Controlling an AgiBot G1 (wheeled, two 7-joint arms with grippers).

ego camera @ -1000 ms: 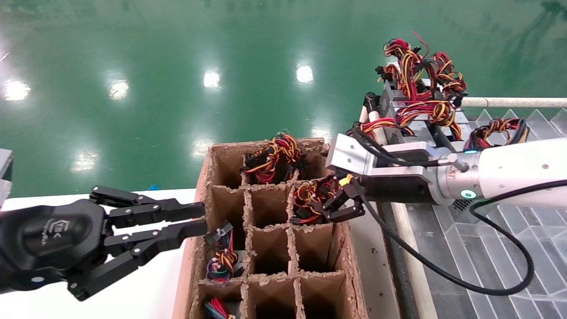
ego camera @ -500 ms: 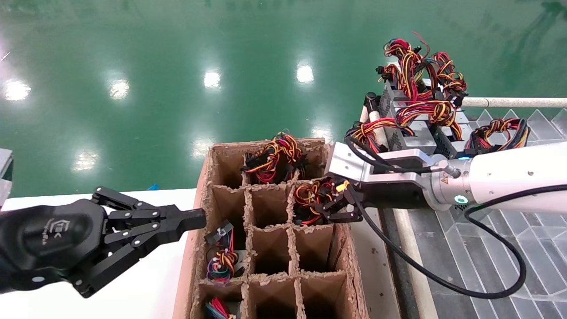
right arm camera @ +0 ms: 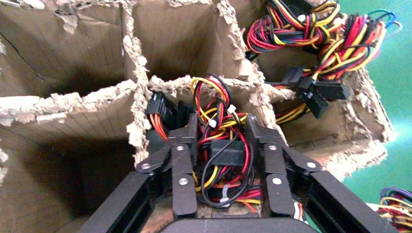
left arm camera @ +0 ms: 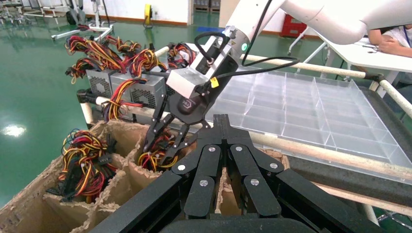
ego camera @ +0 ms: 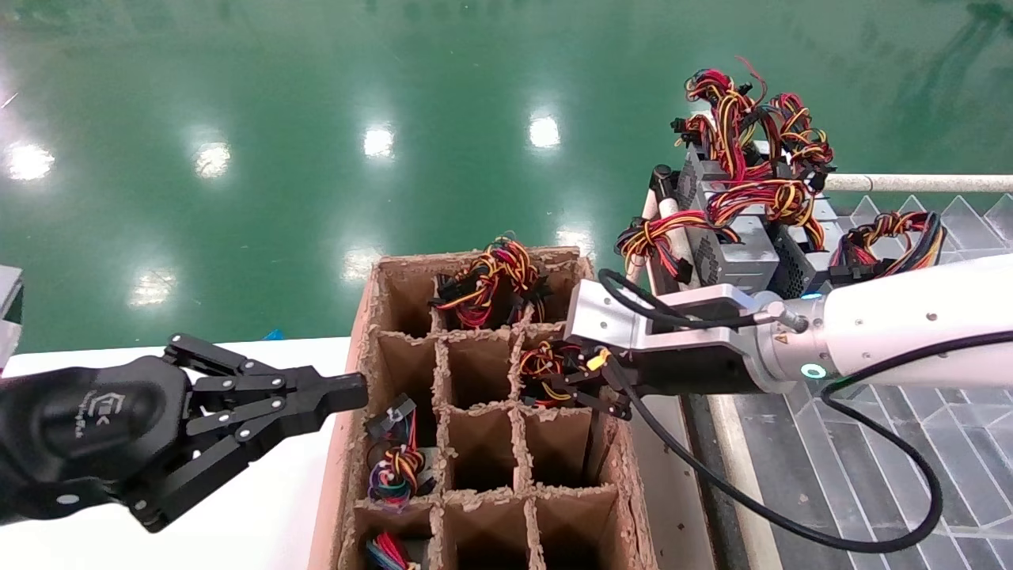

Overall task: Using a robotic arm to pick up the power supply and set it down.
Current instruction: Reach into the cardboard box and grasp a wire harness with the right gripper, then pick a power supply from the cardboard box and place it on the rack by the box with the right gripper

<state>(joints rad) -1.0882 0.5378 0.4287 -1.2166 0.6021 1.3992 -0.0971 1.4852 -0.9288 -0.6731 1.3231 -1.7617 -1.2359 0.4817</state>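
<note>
lowered since before, right tool [ego camera: 589,380] clamps power supply [ego camera: 546,370] wires in cardboard box [ego camera: 348,443]; left tool [ego camera: 348,392] closed.

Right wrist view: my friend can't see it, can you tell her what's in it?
The right pincer is clamped around a power supply's wire bundle of red, yellow and black wires, low in a compartment of a torn cardboard divider box. Another wire bundle fills a neighbouring compartment.
</note>
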